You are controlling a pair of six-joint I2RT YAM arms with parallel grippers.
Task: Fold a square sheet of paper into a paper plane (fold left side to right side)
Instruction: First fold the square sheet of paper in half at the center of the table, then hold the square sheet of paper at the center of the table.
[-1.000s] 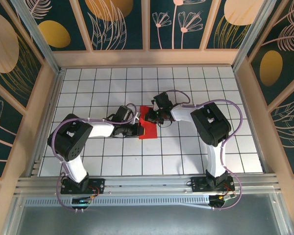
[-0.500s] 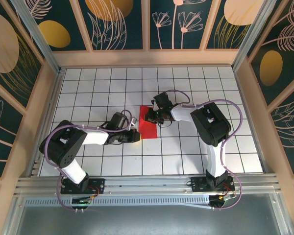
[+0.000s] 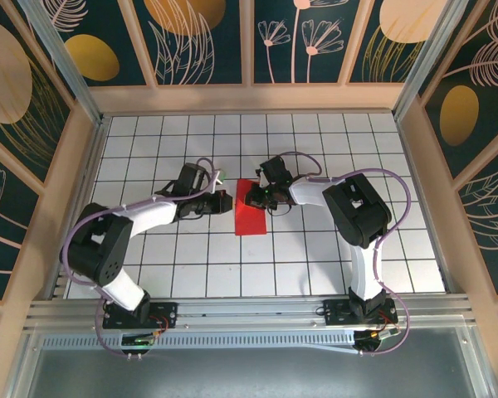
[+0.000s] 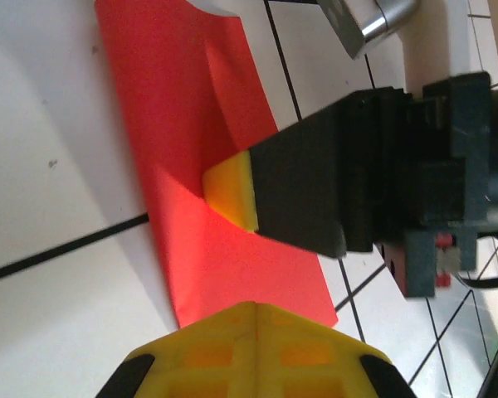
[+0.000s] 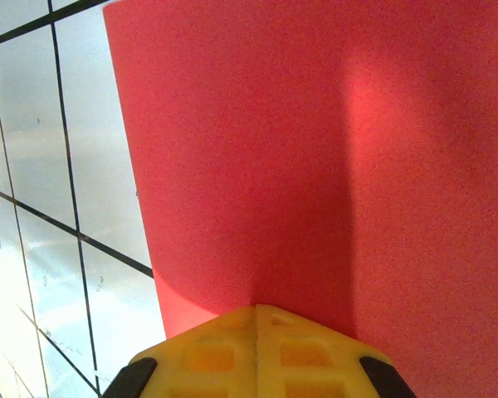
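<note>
The square sheet of paper (image 3: 251, 217) lies on the white tiles as a narrow red rectangle, folded in half lengthwise. My right gripper (image 3: 258, 197) is shut, and its yellow tip rests on the sheet's far part; in the right wrist view the tip (image 5: 256, 308) sits on flat red paper (image 5: 315, 149). My left gripper (image 3: 226, 199) is shut and sits just left of the sheet's upper left edge. In the left wrist view its joined yellow fingers (image 4: 257, 308) hover over the paper (image 4: 183, 124), facing the right gripper (image 4: 229, 194), which presses down on the sheet.
The white grid table (image 3: 315, 257) stretches open to the right and front of the paper. Wooden side walls (image 3: 81, 166) and a metal rail (image 3: 249, 311) at the near edge bound the workspace.
My left gripper has drawn off the sheet's lower left corner and swung toward the far side, beside its upper left edge. The paper lies flatter. The right gripper has stayed put.
</note>
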